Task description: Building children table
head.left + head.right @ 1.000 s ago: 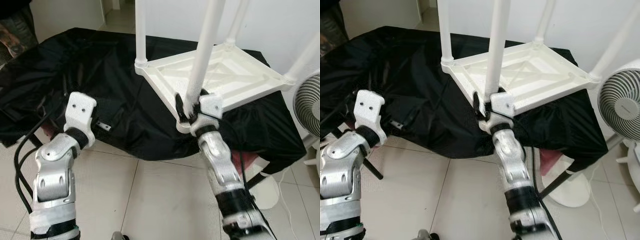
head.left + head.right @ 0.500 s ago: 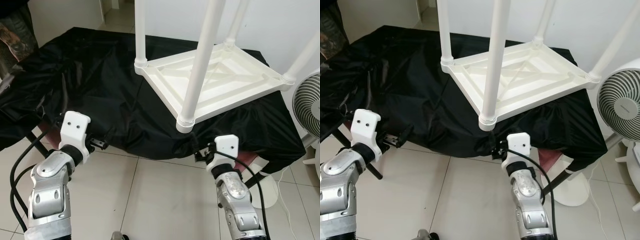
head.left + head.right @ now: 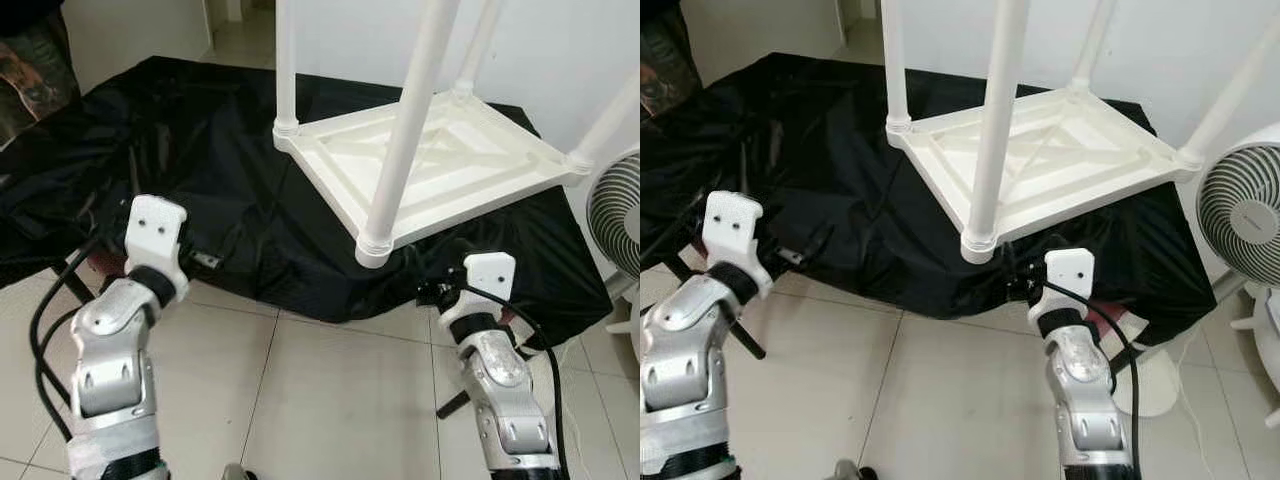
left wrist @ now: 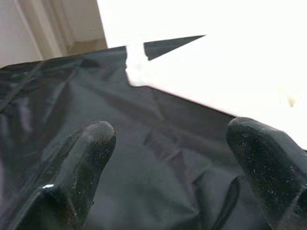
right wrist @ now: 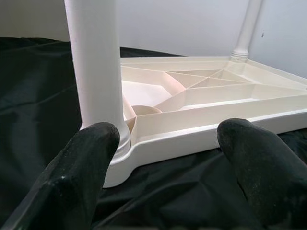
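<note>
The right end effector (image 3: 432,293) has let go of the near white plastic leg (image 3: 405,125) and backed off, fingers spread wide and empty, just short of the corner. The upturned white plastic children's table (image 3: 430,160) rests on the black cloth-covered desk (image 3: 150,150), all four legs standing. Left end effector (image 3: 205,262) hovers open over the cloth. Looks like that leg is seated.

Table legs (image 3: 410,120) run out the top edge, tops unseen. Fan (image 3: 1242,215) cut by right edge, approx half shown. Black cover (image 3: 180,150) hides whatever it's draped over. Left gripper (image 4: 172,158): white table (image 4: 220,62) overexposed in wrist view, no detail. Far-left object (image 3: 35,70) cropped, can't ID
</note>
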{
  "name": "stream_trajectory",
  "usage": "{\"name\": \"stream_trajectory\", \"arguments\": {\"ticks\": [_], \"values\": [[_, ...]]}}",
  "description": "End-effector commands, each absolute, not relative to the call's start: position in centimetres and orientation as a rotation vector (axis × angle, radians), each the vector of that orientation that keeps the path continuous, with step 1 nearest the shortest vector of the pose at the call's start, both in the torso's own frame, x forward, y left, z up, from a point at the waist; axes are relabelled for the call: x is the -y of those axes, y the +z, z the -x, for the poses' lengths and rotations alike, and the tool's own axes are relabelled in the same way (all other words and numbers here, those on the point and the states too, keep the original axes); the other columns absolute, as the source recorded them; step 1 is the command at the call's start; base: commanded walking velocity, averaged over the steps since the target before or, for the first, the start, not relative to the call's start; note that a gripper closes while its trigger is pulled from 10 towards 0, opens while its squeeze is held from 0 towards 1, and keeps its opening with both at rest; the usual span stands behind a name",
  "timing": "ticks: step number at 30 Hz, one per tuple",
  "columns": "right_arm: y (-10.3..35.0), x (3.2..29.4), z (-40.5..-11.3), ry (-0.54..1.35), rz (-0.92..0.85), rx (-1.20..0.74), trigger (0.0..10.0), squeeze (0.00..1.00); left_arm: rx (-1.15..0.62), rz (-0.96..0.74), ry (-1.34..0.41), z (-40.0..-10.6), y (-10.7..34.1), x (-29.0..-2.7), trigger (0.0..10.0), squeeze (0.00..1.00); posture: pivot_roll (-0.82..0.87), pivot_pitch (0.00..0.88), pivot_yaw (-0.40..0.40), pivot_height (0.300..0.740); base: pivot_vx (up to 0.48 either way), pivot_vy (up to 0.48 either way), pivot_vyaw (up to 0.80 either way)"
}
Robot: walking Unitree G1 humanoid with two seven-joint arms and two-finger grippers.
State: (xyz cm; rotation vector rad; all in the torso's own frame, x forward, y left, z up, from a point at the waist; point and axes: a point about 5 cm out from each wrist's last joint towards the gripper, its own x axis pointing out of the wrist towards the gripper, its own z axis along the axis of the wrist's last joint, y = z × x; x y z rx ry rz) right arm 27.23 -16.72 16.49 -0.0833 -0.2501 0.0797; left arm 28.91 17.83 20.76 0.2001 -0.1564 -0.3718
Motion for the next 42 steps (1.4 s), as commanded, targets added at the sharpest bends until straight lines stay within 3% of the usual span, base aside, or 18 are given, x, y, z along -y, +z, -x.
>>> {"name": "stream_trajectory", "arguments": {"ticks": [1, 16, 20, 34, 42], "values": [[16.4, 16.8, -27.2, 0.074, 0.081, 0.234, 10.0, 0.00, 0.169, -0.159, -0.071, -29.4, 20.8, -19.1, 10.0, 0.00, -0.05, 0.068, -0.016, 0.740, 0.000, 0.000, 0.00], [16.5, 15.8, -27.5, 0.112, 0.031, 0.221, 10.0, 0.00, 0.209, -0.156, -0.061, -29.6, 21.5, -19.0, 10.0, 0.00, -0.04, 0.076, -0.021, 0.740, 0.000, 0.000, 0.00], [16.5, 15.8, -27.6, 0.106, 0.032, 0.219, 10.0, 0.00, 0.224, -0.167, -0.076, -29.7, 21.7, -18.8, 10.0, 0.00, -0.04, 0.076, -0.021, 0.740, 0.428, 0.000, -0.76], [16.8, 15.2, -27.9, 0.122, 0.041, 0.229, 10.0, 0.00, 0.228, -0.167, -0.077, -30.0, 21.8, -18.8, 10.0, 0.00, -0.04, 0.077, -0.019, 0.740, 0.349, 0.000, 0.00], [16.9, 15.0, -28.1, 0.134, 0.042, 0.230, 10.0, 0.00, 0.225, -0.165, -0.048, -30.0, 21.7, -18.8, 10.0, 0.00, -0.04, 0.080, -0.018, 0.740, 0.068, 0.000, 0.00]]}}
